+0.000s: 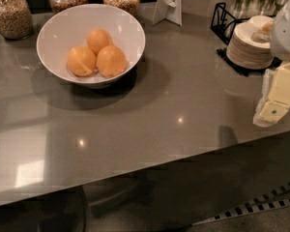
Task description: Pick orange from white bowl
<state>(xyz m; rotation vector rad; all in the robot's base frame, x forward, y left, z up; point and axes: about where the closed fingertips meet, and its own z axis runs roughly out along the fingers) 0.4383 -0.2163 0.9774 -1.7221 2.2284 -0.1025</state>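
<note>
**A:** In the camera view, where does the orange sit?

**B:** The orange [111,61] lies inside the white bowl [123,28], at the near right of a cluster of three. It touches two smaller oranges, one [81,61] on its frame-left side and one [99,40] behind it.

**A:** And the bowl?

**B:** It stands on a grey counter [174,95], toward the far left. Three glass jars [9,13] of grain line the back edge behind it, and a folded white card [169,4] stands upright just to its right.

**A:** What about the gripper?

**B:** The gripper [269,111] hangs at the right edge of the frame, over the near side of the counter and well apart from the bowl. It points downward. I cannot tell how far open it is, or whether it has hold of anything.

**A:** Anything near it?

**B:** A stack of small plates [249,45] sits just behind it on a flat black base.
</note>
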